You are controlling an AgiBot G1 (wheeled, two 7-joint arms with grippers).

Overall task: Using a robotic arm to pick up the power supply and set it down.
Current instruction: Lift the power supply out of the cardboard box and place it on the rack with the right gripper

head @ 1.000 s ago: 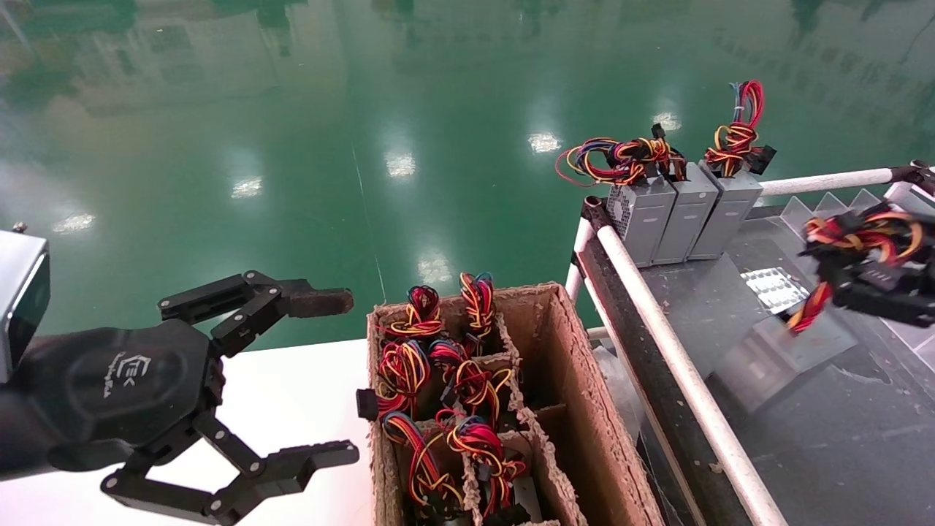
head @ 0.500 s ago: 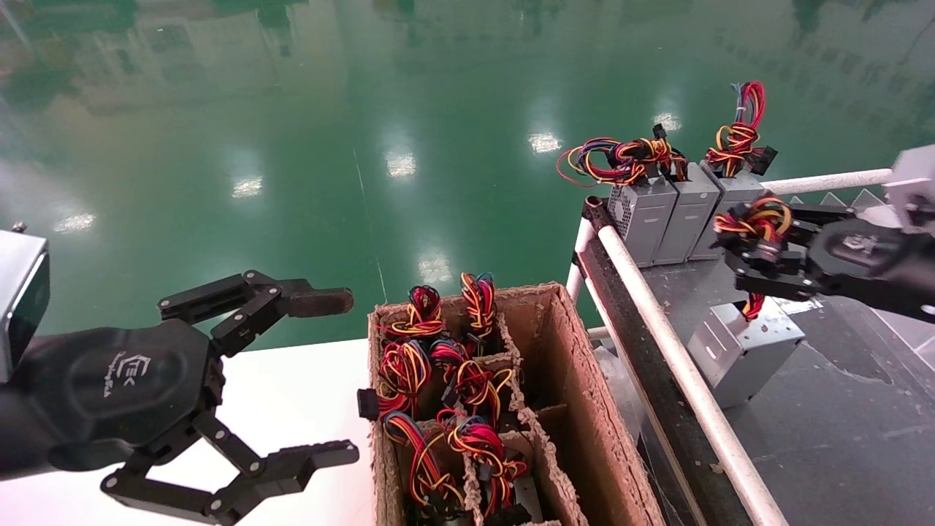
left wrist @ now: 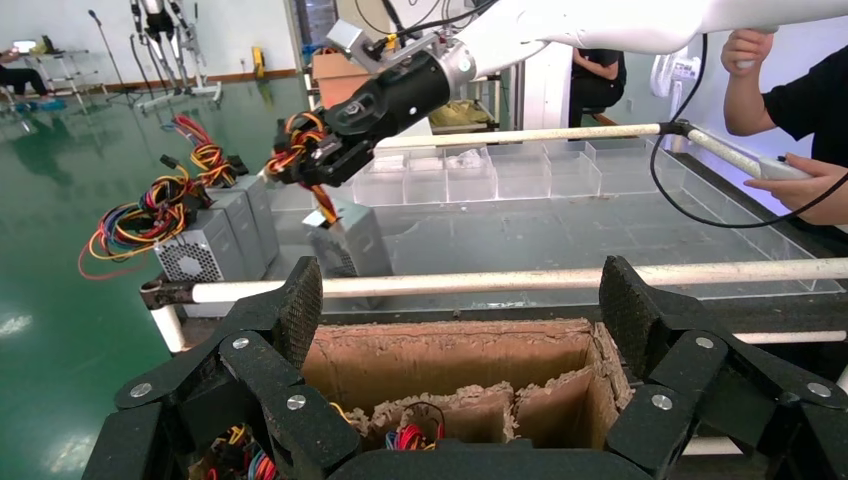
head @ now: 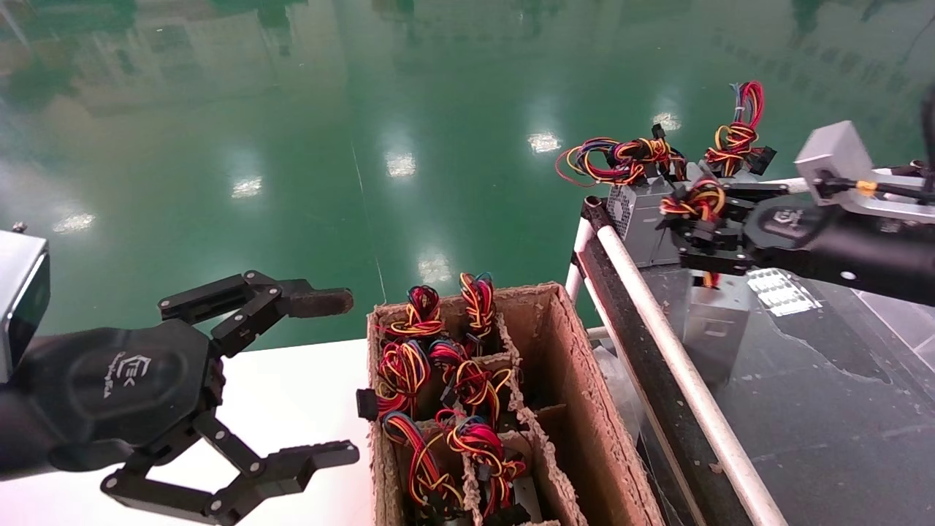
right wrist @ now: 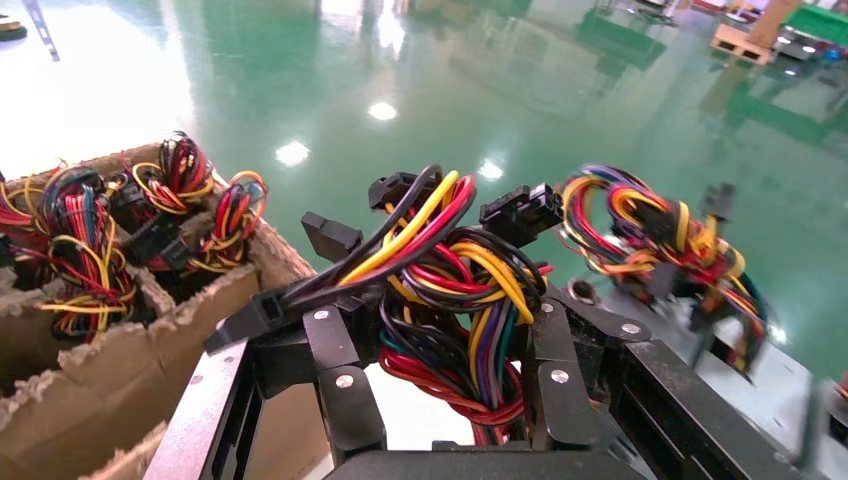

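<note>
My right gripper [head: 703, 228] is shut on the red, yellow and orange wire bundle [right wrist: 450, 280] of a power supply. Its grey metal box [head: 712, 321] hangs under the gripper by those wires, low over the dark table [head: 818, 409]; I cannot tell if it touches. In the left wrist view the box [left wrist: 352, 240] tilts just to the right of a row of three like power supplies [left wrist: 215, 240]. My left gripper [head: 332, 378] is parked open and empty over the white surface, left of the cardboard box [head: 577, 380].
The divided cardboard box holds several more wired power supplies [head: 467, 394]. A white tube rail [head: 679, 365] edges the dark table. Clear plastic dividers [left wrist: 520, 175] line its far side. A person's hand [left wrist: 800, 180] holds a pale handheld device there.
My right gripper has carried the power supply left and toward the back row, and the box has swung from a slant to hanging upright. The left arm has not moved.
</note>
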